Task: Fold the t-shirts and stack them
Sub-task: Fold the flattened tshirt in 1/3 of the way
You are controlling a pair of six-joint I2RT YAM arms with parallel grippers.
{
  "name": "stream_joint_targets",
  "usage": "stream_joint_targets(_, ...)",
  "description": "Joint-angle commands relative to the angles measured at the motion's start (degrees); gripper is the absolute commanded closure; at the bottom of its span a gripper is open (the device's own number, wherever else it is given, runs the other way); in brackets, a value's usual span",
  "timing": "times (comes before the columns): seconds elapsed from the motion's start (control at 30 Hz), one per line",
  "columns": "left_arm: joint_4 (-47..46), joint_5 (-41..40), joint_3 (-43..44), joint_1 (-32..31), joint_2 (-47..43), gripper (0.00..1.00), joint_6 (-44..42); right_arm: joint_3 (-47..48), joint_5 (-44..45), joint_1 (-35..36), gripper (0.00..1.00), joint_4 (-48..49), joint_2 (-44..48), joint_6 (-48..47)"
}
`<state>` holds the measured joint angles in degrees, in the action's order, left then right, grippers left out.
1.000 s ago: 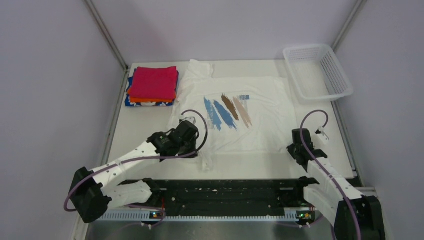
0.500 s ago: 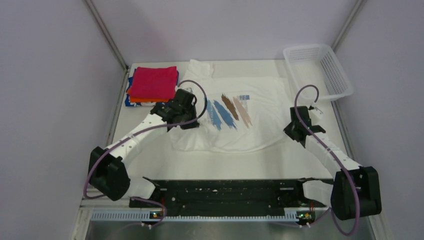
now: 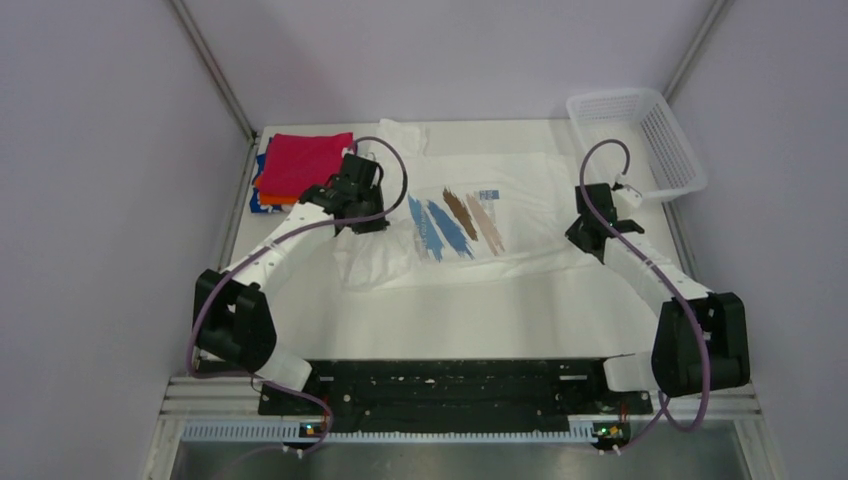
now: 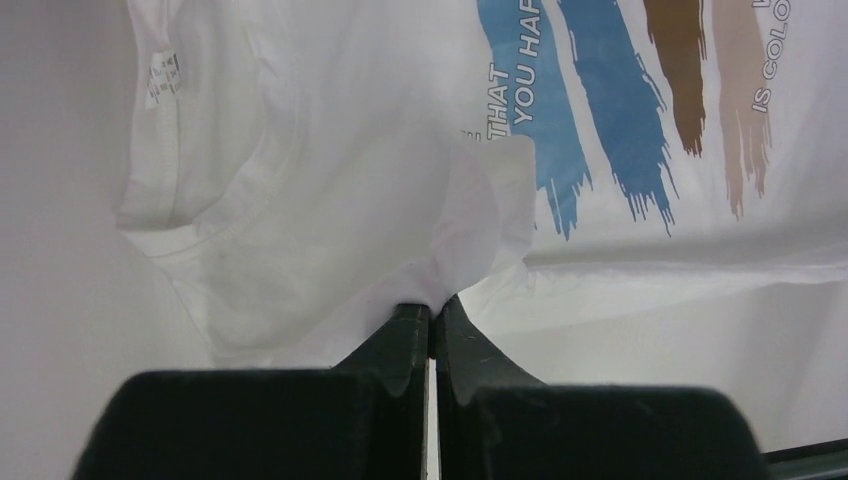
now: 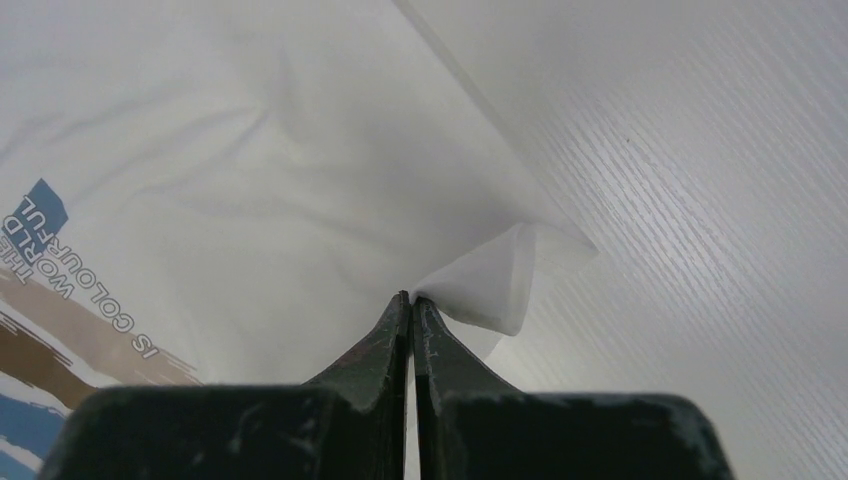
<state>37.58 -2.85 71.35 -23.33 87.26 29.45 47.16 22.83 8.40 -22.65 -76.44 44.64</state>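
The white t-shirt [image 3: 470, 230] lies spread out left of the basket [image 3: 672, 150], between it and the folded stack [image 3: 305, 165]. Left gripper [image 4: 432, 310]: clamped on the shirt side far from the basket. Right gripper [image 5: 411, 298]: clamped on the near-basket edge. Cloth is light, limp and prone to sag; hold edges at both sides.

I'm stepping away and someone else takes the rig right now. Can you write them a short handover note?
Left pincer: shut on a pinch of the white t-shirt, at its left edge.
Right pincer: shut on a corner of the same shirt, at its right edge.
Things: the shirt lies print-up in the middle; the folded stack, magenta-red on top, sits far left; the basket sits far right.
Done: the stack's shirts are folded.
Left: finish folding the white shirt and place it on the stack.
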Motion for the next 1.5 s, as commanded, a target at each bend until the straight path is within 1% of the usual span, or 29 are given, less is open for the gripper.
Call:
stream_joint_targets(0.0, -5.8, -1.5, 1.8, 1.2, -2.8, 1.0, -5.0, 4.4, 2.3, -0.9, 1.0, 1.2, -1.8, -1.7)
stream_joint_targets(0.1, -7.2, -2.1, 3.0, 2.2, -2.0, 1.0, -6.4, 5.1, 2.3, -1.2, 1.0, 1.2, -3.0, -1.9)
stream_joint_targets(0.27, -9.4, -1.0, 5.8, 3.6, 0.9, 1.0, -9.4, 5.4, 3.2, -1.5, 1.0, 1.3, -3.9, -2.0)
stream_joint_targets(0.53, -9.7, -1.1, 12.4, 4.5, 8.3, 1.0, -13.6, 6.3, 3.3, -1.9, 1.0, 3.8, -6.7, -2.3)
stream_joint_targets(0.7, -9.1, -2.2, 15.8, 5.7, 12.9, 1.0, -14.6, 8.1, 3.5, -2.4, 1.0, 5.4, -9.8, -2.9)
stream_joint_targets(0.93, -10.0, -1.0, 19.9, 6.3, 17.9, 1.0, -15.6, 10.4, 3.9, -2.6, 1.0, 7.1, -13.5, -3.6)
stream_joint_targets(1.13, -8.3, -2.3, 23.1, 7.3, 22.3, 1.0, -15.8, 11.3, 4.4, -2.8, 1.0, 10.1, -16.2, -4.4)
stream_joint_targets(1.17, -8.5, -2.3, 23.4, 7.5, 22.9, 0.97, -16.0, 11.4, 4.6, -2.8, 1.0, 11.2, -16.6, -5.1)
stream_joint_targets(1.23, -9.2, -2.5, 24.2, 7.7, 24.4, 0.8, -16.1, 11.7, 4.9, -2.8, 1.0, 12.5, -17.7, -5.9)
stream_joint_targets(1.27, -9.6, -2.2, 24.7, 7.9, 25.2, 0.7, -16.3, 12.3, 4.9, -2.9, 0.96, 12.8, -18.2, -6.4)
stream_joint_targets(1.3, -10.1, -2.1, 25.4, 8.0, 26.2, 0.61, -16.3, 13.0, 4.5, -2.8, 0.89, 12.7, -18.8, -7.3)
stream_joint_targets(1.33, -10.1, -2.8, 26.9, 8.1, 27.2, 0.54, -15.9, 13.7, 4.1, -2.8, 0.73, 12.2, -19.2, -7.9)
stream_joint_targets(1.37, -9.3, -3.3, 28.4, 8.3, 28.1, 0.46, -15.5, 14.2, 3.5, -2.8, 0.64, 11.7, -19.3, -8.3)
stream_joint_targets(1.4, -8.1, -3.6, 30.2, 8.4, 28.9, 0.37, -15.0, 14.4, 2.8, -2.9, 0.59, 11.5, -19.1, -8.4)
stream_joint_targets(1.43, -6.9, -3.4, 31.7, 8.4, 29.2, 0.32, -14.6, 14.3, 1.4, -2.8, 0.55, 11.5, -18.6, -8.5)
stream_joint_targets(1.47, -5.9, -2.4, 32.5, 8.5, 29.0, 0.29, -14.4, 14.0, -0.2, -2.8, 0.51, 11.6, -17.8, -8.6)
